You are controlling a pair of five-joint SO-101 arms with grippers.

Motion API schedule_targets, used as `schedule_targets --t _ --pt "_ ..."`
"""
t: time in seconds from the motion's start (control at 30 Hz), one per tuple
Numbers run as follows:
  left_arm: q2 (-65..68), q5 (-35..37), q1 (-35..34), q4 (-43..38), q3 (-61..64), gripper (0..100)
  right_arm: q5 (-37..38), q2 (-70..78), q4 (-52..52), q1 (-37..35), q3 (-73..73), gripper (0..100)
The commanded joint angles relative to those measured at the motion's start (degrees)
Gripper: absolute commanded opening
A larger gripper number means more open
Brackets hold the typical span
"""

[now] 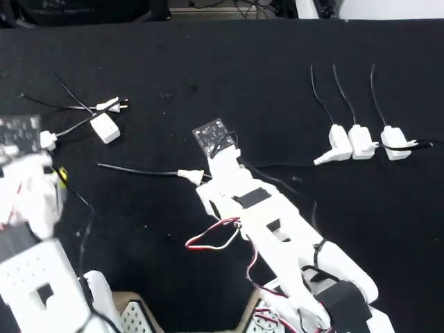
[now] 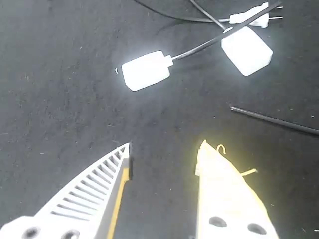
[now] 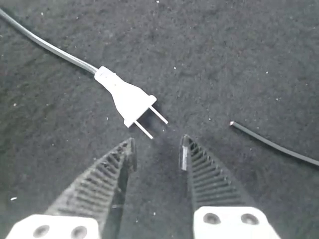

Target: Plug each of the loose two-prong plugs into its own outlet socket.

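White two-prong plug (image 3: pixel 127 99) on a thin black cord (image 3: pixel 47 46), flat on the black cloth table (image 1: pixel 208 69), in the middle of the high view. Points its two metal pins toward the right gripper (image 3: pixel 158 140), just beside the tips. Jaws there partly open, holding nothing. Left gripper (image 2: pixel 164 147) at the left edge of the high view, partly open, holding nothing, near a small white socket block (image 2: pixel 145 69). Three white socket blocks (image 1: pixel 361 141) in a row at the right.

You can read no text, label or number here. Marks on the wrist board (image 1: pixel 213 136) are too small.
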Motion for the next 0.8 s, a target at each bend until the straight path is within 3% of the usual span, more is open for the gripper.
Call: schedule_targets --t 0.0,0.53,0.77 --pt "15.21 -0.97 -0.75 -1.05 -12.26 23 -0.44 -2.33 -1.32 -0.79 0.04 13.4" --pt "62.68 -8.7 -2.07 -1.05 -44.09 22 -0.35 -2.33 -1.32 -0.53 0.04 13.4" --pt "75.96 -17.32 -1.98 -1.05 -56.75 23 -0.35 -2.33 -1.32 -0.53 0.04 13.4"
